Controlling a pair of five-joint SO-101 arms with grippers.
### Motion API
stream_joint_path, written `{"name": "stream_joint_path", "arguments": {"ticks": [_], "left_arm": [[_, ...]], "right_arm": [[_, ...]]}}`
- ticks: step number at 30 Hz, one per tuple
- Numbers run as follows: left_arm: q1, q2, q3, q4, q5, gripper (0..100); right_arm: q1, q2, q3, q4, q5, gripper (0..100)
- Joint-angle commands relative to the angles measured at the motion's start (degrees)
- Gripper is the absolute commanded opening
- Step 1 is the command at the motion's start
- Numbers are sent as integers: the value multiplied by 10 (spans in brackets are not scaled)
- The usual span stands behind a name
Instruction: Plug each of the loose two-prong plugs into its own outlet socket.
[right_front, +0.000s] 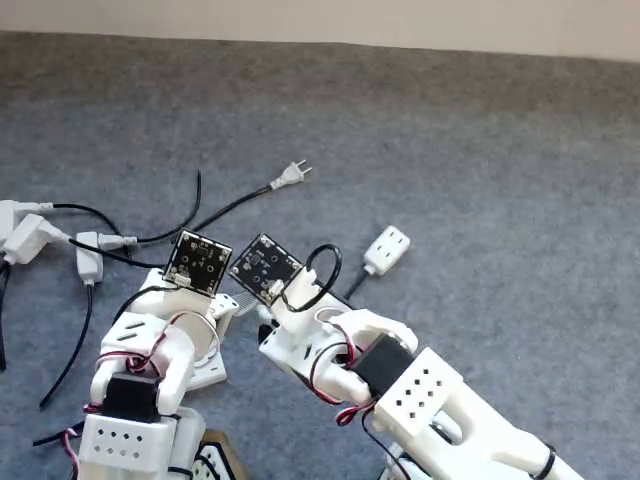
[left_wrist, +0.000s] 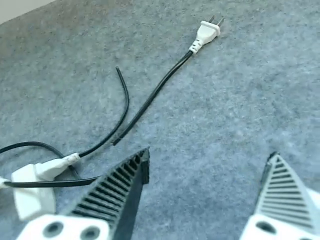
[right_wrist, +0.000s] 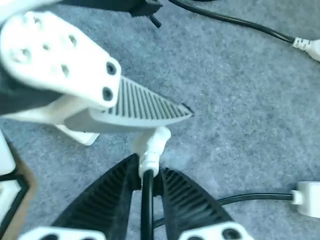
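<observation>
A loose white two-prong plug (right_front: 292, 176) on a black cord lies on the grey carpet ahead of both arms; the left wrist view has this plug (left_wrist: 207, 31) far off. A white outlet socket (right_front: 386, 250) lies to the right. My right gripper (right_wrist: 149, 167) is shut on a second white plug (right_wrist: 152, 145), pinching it where its black cord (right_wrist: 146, 210) joins, low over the carpet. My left gripper (left_wrist: 210, 152) stands open over bare carpet, and one of its fingers (right_wrist: 135, 107) sits just beyond the held plug. The two arms are close together (right_front: 262, 318).
Several white plugs and adapters (right_front: 30, 238) on black cords cluster at the far left. A white connector (left_wrist: 35, 187) lies beside my left gripper. More white connectors (right_wrist: 310, 199) lie near the right gripper. A black cord loop (right_front: 322, 272) rises over the right arm.
</observation>
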Motion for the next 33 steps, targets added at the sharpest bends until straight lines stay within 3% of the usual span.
{"name": "stream_joint_path", "arguments": {"ticks": [1, 8, 12, 18, 23, 28, 30, 33], "left_arm": [[27, 6, 5, 16, -12, 364], [11, 1, 0, 14, -12, 364], [-35, 2, -28, 14, -12, 364], [-112, 6, -79, 16, -44, 364], [-160, 6, -99, 36, -75, 364], [-168, 6, -98, 36, -77, 364], [-169, 6, -96, 36, -77, 364], [-169, 6, -91, 37, -77, 364]], "right_arm": [[42, -36, -37, -5, -8, 5], [42, -35, -1, 3, -5, 5], [44, -35, 62, 1, 37, 5], [100, -35, 146, -19, 42, 5], [151, -39, 157, 58, 113, 10], [138, -36, 117, 107, 115, 12], [117, -36, 100, 125, 115, 43], [77, -35, 84, 130, 117, 167]]}}
